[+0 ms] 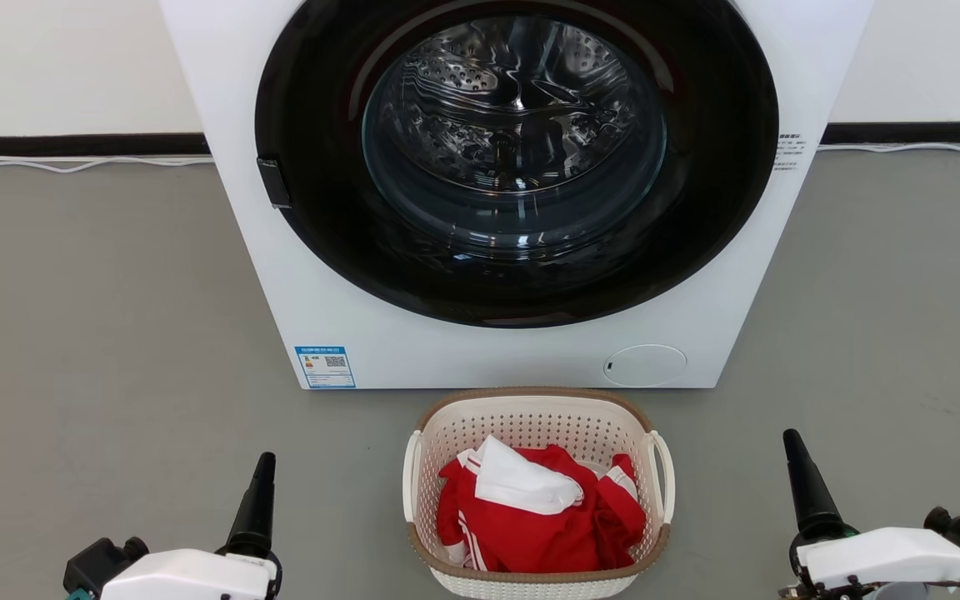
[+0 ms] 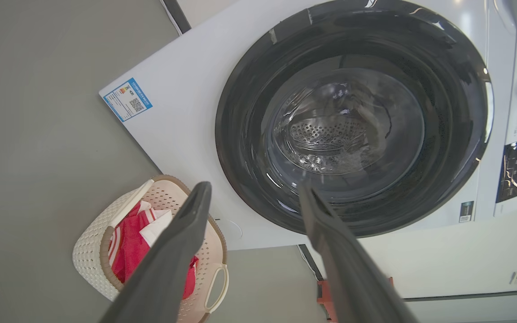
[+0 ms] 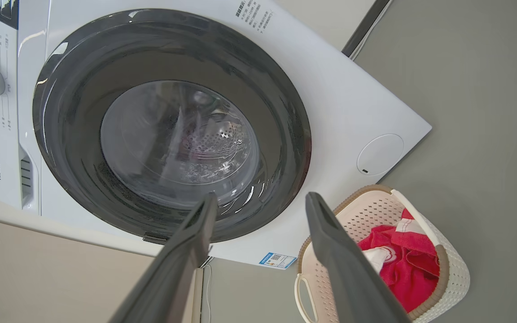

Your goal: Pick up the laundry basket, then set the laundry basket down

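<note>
The laundry basket (image 1: 530, 393), cream-white and perforated with a brown rim and white loop side handles, stands on the grey floor just in front of the washing machine. Red and white clothes (image 1: 538, 517) lie in it. My left gripper (image 1: 266, 460) hovers well to its left and my right gripper (image 1: 791, 437) well to its right, both apart from it. In the left wrist view the left gripper (image 2: 254, 187) is open and empty, with the basket (image 2: 85, 251) at lower left. The right gripper (image 3: 260, 197) is likewise open and empty, the basket (image 3: 458, 273) at lower right.
A white front-loading washing machine (image 1: 363, 333) with a round dark glass door (image 1: 513, 158), closed, rises right behind the basket. A pale cable (image 1: 72, 164) runs along the wall's dark skirting. Grey floor (image 1: 97, 333) spreads on both sides of the basket.
</note>
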Controlling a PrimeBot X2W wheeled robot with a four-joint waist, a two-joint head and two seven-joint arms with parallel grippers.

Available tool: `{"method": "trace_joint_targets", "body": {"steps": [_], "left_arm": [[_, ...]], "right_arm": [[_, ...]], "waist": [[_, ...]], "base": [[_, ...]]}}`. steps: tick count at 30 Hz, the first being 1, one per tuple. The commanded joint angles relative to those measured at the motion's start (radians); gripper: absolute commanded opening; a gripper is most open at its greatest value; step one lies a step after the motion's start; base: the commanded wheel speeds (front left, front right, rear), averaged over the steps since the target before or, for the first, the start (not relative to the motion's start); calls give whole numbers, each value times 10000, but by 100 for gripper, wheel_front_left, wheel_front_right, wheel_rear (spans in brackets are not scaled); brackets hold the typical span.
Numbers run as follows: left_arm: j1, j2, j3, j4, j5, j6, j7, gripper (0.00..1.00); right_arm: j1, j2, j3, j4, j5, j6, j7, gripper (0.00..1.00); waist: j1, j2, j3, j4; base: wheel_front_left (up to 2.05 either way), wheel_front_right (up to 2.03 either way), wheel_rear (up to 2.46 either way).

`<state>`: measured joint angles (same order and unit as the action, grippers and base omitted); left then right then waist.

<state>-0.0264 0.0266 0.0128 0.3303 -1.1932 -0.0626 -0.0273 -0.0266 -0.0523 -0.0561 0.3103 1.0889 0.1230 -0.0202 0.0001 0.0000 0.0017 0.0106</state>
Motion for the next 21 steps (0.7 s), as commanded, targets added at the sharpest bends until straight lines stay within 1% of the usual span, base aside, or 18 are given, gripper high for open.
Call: {"method": "trace_joint_targets", "body": {"steps": [1, 11, 21], "left_arm": [[-352, 86, 56, -300, 426, 77, -131, 100], [-364, 106, -186, -390, 2229, 355, -423, 100], [-359, 126, -445, -490, 4055, 604, -717, 100]], "right_arm": [[-522, -137, 165, -289, -505, 31, -199, 100], [-605, -210, 361, -243, -2328, 37, -492, 100], [-663, -248, 551, -173, -3851, 43, -786, 100]], "waist": [[-1, 0, -2, 8], [-1, 0, -30, 76], [-1, 0, -67, 145]], "base": [[0, 0, 0], [0, 0, 0], [0, 0, 0]]}}
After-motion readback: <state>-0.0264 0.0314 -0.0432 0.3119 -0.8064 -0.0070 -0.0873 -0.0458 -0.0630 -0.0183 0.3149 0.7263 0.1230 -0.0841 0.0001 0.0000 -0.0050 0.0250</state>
